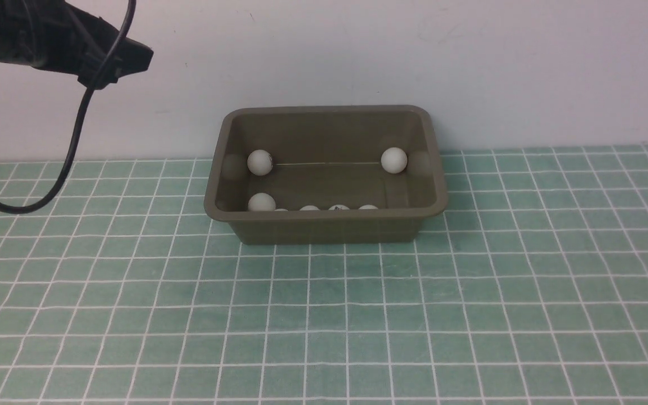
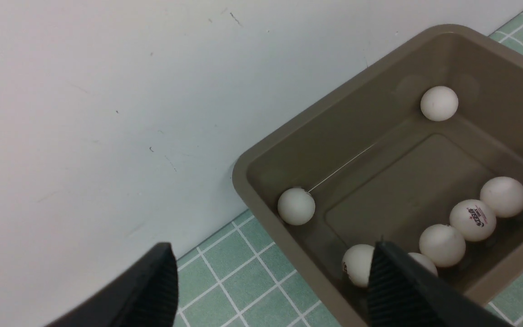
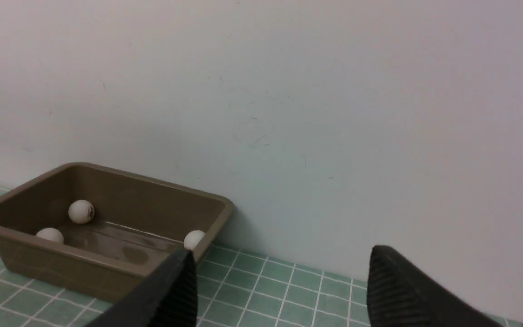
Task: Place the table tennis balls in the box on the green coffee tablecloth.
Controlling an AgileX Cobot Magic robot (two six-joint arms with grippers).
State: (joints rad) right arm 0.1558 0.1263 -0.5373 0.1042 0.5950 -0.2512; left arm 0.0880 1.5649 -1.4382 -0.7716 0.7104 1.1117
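Observation:
The olive-brown box (image 1: pixel 324 228) stands on the green coffee tablecloth (image 1: pixel 324 315) against the wall. Several white table tennis balls lie inside it: one at the far left (image 1: pixel 260 162), one at the far right (image 1: pixel 394 160), and a row along the near wall (image 1: pixel 261 202), half hidden by the rim. My left gripper (image 1: pixel 133 59) hangs high, up and left of the box. In the left wrist view it (image 2: pixel 271 254) is open and empty above the box's corner, with the balls (image 2: pixel 472 220) below. My right gripper (image 3: pixel 282 254) is open and empty, off to the box's (image 3: pixel 61 261) right; it is outside the front view.
A pale wall rises right behind the box. A black cable (image 1: pixel 71 157) loops down from the left arm to the cloth's left edge.

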